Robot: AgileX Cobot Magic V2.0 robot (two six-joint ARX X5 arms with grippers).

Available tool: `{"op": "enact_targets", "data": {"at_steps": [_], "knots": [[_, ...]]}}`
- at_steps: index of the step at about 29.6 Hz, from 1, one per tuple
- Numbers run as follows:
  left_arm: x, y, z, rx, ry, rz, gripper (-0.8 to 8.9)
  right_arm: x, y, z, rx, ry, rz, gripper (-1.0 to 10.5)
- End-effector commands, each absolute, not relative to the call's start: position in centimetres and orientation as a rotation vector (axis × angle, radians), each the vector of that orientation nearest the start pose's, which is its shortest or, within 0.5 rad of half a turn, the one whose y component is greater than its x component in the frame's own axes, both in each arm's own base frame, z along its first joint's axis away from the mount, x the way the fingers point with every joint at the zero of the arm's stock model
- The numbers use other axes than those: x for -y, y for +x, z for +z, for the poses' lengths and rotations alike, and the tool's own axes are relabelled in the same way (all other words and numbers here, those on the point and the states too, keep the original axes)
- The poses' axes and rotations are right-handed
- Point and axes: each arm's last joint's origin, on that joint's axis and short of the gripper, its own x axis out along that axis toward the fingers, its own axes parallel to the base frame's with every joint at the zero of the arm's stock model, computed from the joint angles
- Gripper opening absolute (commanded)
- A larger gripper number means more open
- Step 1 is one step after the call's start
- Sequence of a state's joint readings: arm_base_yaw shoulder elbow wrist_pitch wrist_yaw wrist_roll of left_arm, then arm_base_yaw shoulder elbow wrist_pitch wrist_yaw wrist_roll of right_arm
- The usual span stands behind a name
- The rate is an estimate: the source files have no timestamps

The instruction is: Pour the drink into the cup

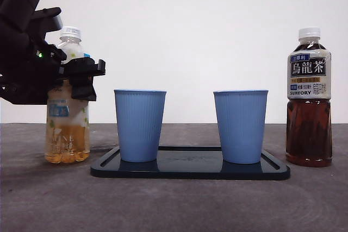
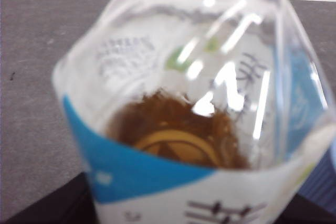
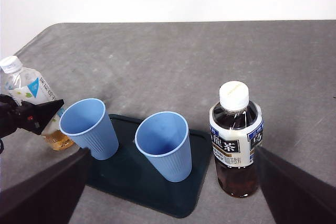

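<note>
The left arm enters the front view from the upper left, big and dark, with a small green light on its wrist. Its left gripper (image 1: 73,77) reaches level toward the right, and its black jaws sit at mid height on either side of the pale tea bottle (image 1: 67,113), which stands on the table (image 1: 174,205). That bottle fills the left wrist view, and the jaws are partly closed, gripping it. The right gripper (image 3: 170,182) hangs high above the near right side, jaws spread wide and holding nothing.
</note>
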State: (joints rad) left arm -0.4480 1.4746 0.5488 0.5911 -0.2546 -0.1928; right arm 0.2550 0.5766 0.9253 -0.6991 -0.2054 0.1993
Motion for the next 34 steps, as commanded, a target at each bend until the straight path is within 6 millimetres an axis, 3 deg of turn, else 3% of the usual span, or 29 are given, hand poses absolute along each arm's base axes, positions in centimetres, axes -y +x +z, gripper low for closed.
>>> {"op": "enact_targets", "data": {"at_steps": [1,6,12,17,24,29,34], "knots": [[12.1,25.8,17.5,-0.330,-0.075,-0.189,2.51,-3.1,9.3,36.1,-0.374,0.192,0.421,4.9],[12.2,25.5,18.0,-0.320,-0.077,-0.197,3.45,-3.1,9.3,36.1,-0.374,0.192,0.421,4.9],[12.0,25.2,18.5,-0.320,-0.060,-0.199,3.52,-3.1,9.3,36.1,-0.374,0.192,0.421,4.9],[12.0,24.9,18.7,-0.337,-0.056,-0.200,4.62,-3.1,9.3,36.1,-0.375,0.195,0.421,4.9],[11.5,24.0,20.1,-0.336,-0.059,-0.200,4.71,-3.1,9.3,36.1,-0.375,0.195,0.421,4.9],[10.8,22.1,22.2,-0.340,-0.082,-0.206,5.66,-3.1,9.3,36.1,-0.376,0.196,0.429,4.9],[9.7,18.9,24.4,-0.367,-0.095,-0.234,5.63,-3.2,9.2,36.1,-0.382,0.203,0.477,4.9]]}}
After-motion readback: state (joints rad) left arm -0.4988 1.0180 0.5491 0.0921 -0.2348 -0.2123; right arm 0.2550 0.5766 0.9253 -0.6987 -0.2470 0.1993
